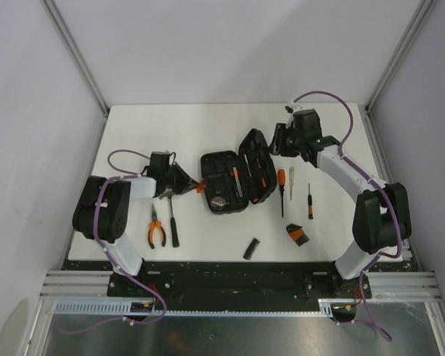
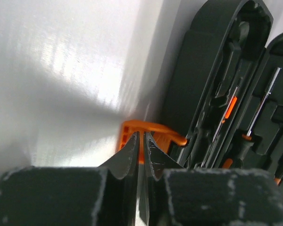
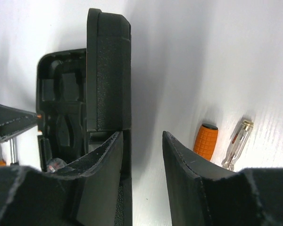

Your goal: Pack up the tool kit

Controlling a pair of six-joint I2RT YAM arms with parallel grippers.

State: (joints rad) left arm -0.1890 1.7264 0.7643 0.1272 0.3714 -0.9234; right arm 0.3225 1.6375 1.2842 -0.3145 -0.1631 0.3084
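The black plastic case (image 1: 222, 184) lies open at the middle of the white table (image 1: 148, 126). Its lid (image 1: 256, 165) is raised on the right side, rounded at the corners and pebbled on the outside. Bare room runs behind it to the far edge and the far left corner; the near edge is more crowded.

The left gripper (image 2: 141, 136) has its fingers drawn together to a thin slit, with the tips at the orange latch (image 2: 155, 133) on the case's left side. I cannot tell whether they pinch it. The right gripper (image 3: 141, 136) has its fingers apart, holding nothing, just beside the lid's outer face.

Toward the near left corner lie orange-handled pliers (image 1: 157, 231) and a black-handled tool (image 1: 173, 224). Right of the case lie a ribbed orange screwdriver (image 1: 281, 189) and a clear tester (image 1: 291, 182). The moulded slots (image 2: 236, 80) hold thin steel shafts, and the wrist views cut off the rest.
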